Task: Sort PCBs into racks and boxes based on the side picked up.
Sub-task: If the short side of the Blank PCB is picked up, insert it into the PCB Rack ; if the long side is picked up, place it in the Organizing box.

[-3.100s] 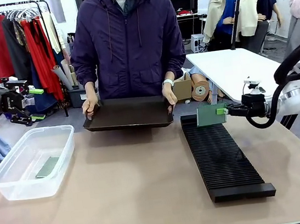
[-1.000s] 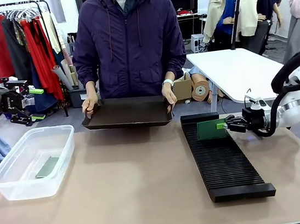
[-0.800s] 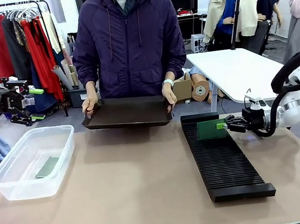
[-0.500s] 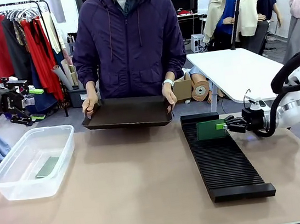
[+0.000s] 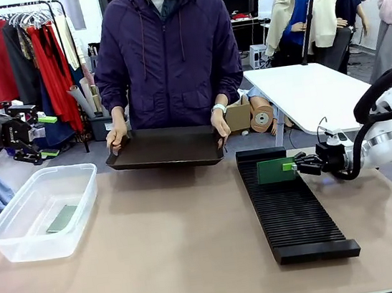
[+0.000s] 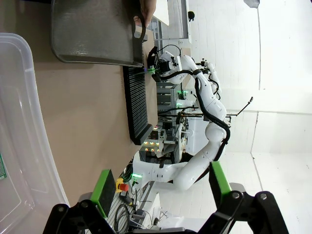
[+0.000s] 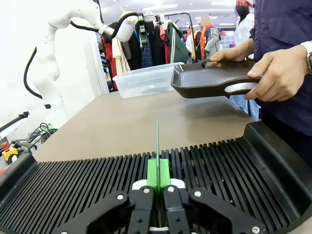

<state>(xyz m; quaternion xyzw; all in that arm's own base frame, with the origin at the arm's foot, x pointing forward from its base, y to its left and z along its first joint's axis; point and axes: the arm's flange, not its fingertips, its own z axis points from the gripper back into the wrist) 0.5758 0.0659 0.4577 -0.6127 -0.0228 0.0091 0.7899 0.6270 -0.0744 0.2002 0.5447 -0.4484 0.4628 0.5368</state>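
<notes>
PCB — a thin green rectangular circuit board (image 5: 276, 170) — now stands lower than three seconds ago, its bottom edge in a slot near the far end of the long black ribbed rack (image 5: 291, 206), the right gripper (image 5: 294, 166) clamped on its near edge. Releasing looks next. The left gripper (image 6: 158, 183) hangs open above the clear plastic tub (image 5: 38, 210), on the tan tabletop (image 5: 173, 243) — clothes rails behind.

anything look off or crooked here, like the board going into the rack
Nothing stands out. The right gripper is shut on a PCB that stands upright on edge, lined up with the slots at the far end of the rack. Another PCB lies flat in the box. The person's tray is held level.
</notes>
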